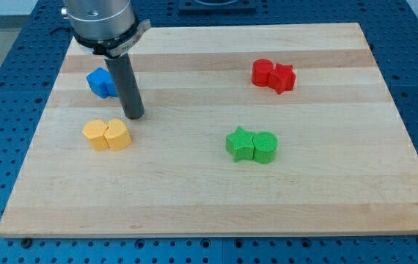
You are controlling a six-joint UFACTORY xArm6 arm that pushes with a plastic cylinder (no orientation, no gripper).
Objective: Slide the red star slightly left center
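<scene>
Green star (239, 143) and green cylinder (265, 147): lower centre of the frame, touching as a pair, nearest the camera.
Yellow blocks (107, 135): two, pressed together, lower left; shapes unclear.
Blue blocks (101, 83): two, touching, upper left, partly hidden behind the rod.
Red star (284, 77): upper right, touching a second red block (263, 72) on its left side (that neighbour sits in the star's leftward path, so a push from the right would likely move both).
My tip (135, 116): bare rod end, holding nothing, resting on the wooden board (194, 198) between blue and yellow, well apart from the red star; judged not yet positioned for the push.
</scene>
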